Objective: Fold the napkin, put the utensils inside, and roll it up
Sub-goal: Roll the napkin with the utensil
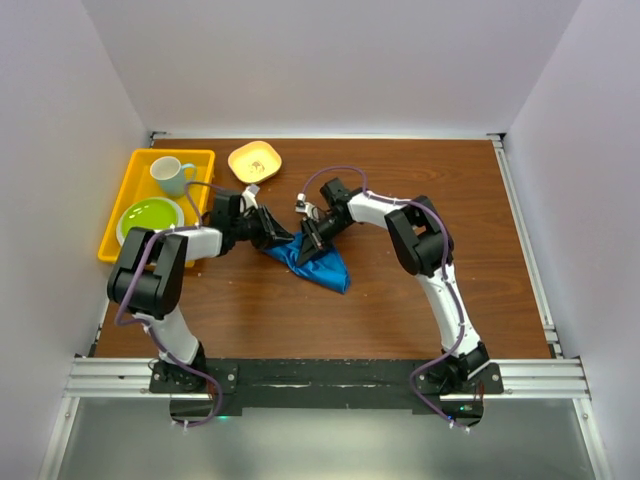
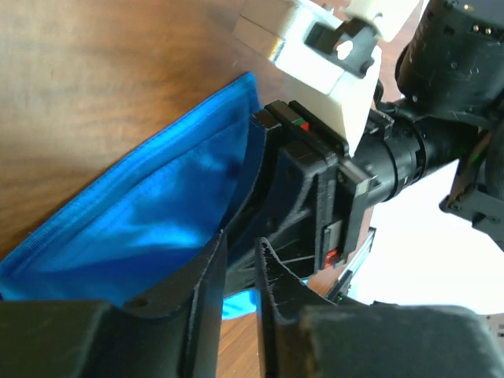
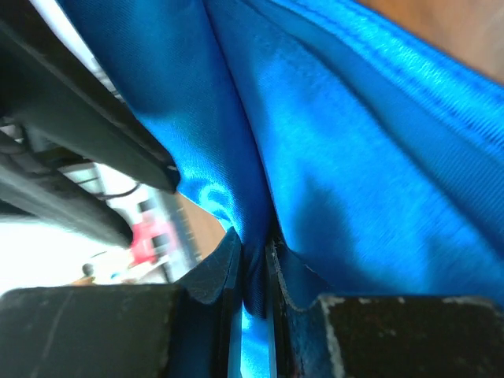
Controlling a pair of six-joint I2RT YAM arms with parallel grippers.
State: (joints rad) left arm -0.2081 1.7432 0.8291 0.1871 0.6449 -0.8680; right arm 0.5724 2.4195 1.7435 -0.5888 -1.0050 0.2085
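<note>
We see the bench (image 1: 420,300), brown wood, filling most of the top view. Both arms are bolted at its near edge. The left arm (image 1: 150,275) and the right arm (image 1: 420,240) bend inward and meet near the middle of the bench, a little left of centre.

A yellow tray (image 1: 113,215) sits at the far left of the bench.

The napkin (image 1: 318,262) (image 2: 150,228) (image 3: 378,157) lies bunched near mid-bench, between the two claws. Its upper part is gathered up to them and a pointed corner trails toward the near side. The stitched hem shows in both wrist views.

A green plate (image 1: 150,217) rests in the near part of the tray. A yellow bowl (image 1: 254,161) stands on the bench just right of the tray's far corner. A pale cup (image 1: 170,175) stands in the far part of the tray.

The left claw (image 1: 268,232) (image 2: 242,248) is at the napkin's upper left edge. Its fingers are almost together, and a bit of blue cloth shows in the narrow slot between them, but that cloth lies beyond the fingers and they are not holding the napkin.

The right claw (image 1: 310,243) (image 3: 252,252) is just beside it. Its fingers are nearly closed on a fold of the napkin, which runs down into the gap between them.
</note>
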